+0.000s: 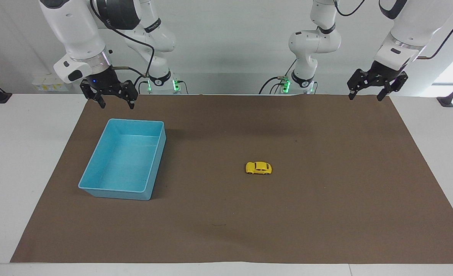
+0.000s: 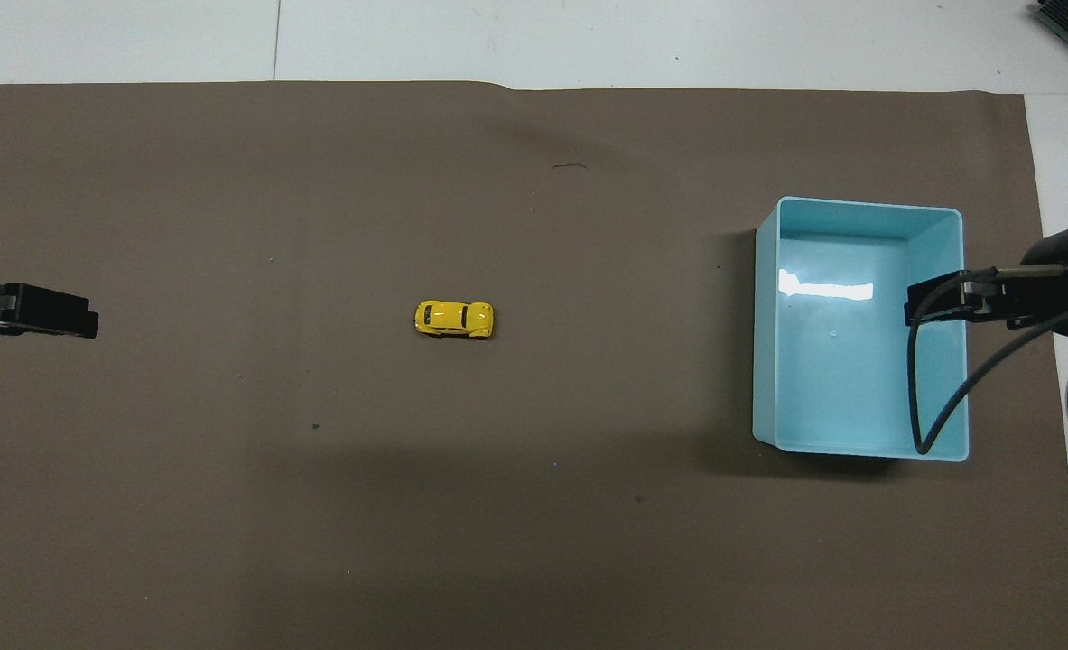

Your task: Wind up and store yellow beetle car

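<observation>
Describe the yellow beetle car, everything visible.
The yellow beetle car is a tiny glossy toy with a rounded body, dark windows and small black wheels. It stands upright on its wheels on the brown mat, lengthwise along the table, mid-table, apart from the blue bin. Nothing touches it; neither gripper is near.

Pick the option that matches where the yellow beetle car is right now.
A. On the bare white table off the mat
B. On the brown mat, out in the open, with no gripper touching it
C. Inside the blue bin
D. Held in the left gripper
B: the yellow beetle car sits on its wheels on the brown mat, apart from the empty blue bin, while the left gripper and right gripper hang open near the robots' edge of the mat.
</observation>
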